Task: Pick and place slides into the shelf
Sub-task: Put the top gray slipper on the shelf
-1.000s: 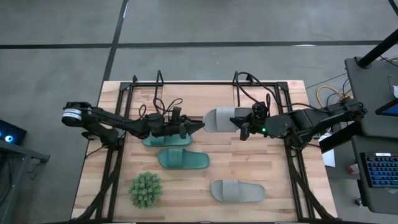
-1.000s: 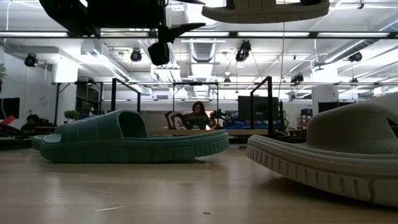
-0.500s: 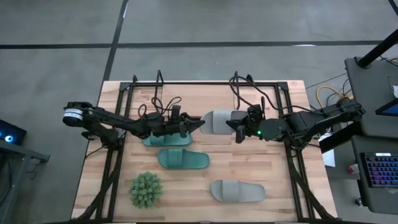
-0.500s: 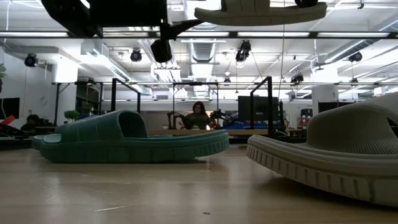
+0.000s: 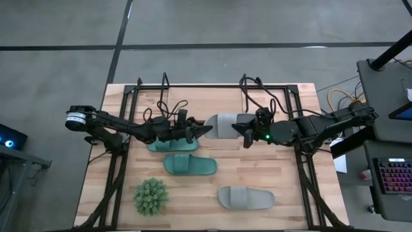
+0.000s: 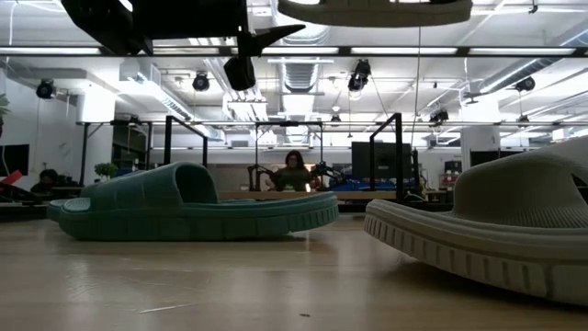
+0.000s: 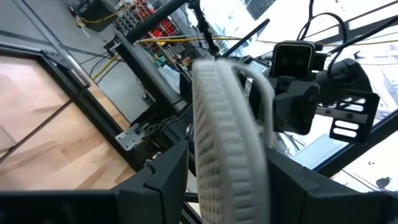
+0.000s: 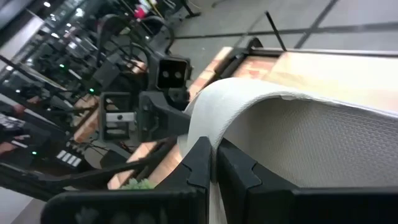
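Holding a light grey ribbed rubber slide (image 5: 224, 125) mid-air over desk centre, right claw (image 5: 248, 131) clenched on its strap, left claw (image 7: 227, 180) straddling its toe, risks twist/drop if pulled unevenly.

You have one light grey slide (image 5: 223, 125) held up off the table between the two grippers: the right gripper (image 5: 247, 131) is clamped on its ribbed strap and the toe end sits between the parted fingers of the left gripper (image 5: 205, 131). One teal slide (image 5: 168, 145) lies flat directly under the left gripper, a second teal slide (image 5: 189, 165) lies just nearer the table's front from it, and the other grey slide (image 5: 245, 197) rests well clear of both grippers by the front edge. The shelf (image 5: 212, 88), a black wire frame with upright end loops, stands along the far edge behind both grippers.
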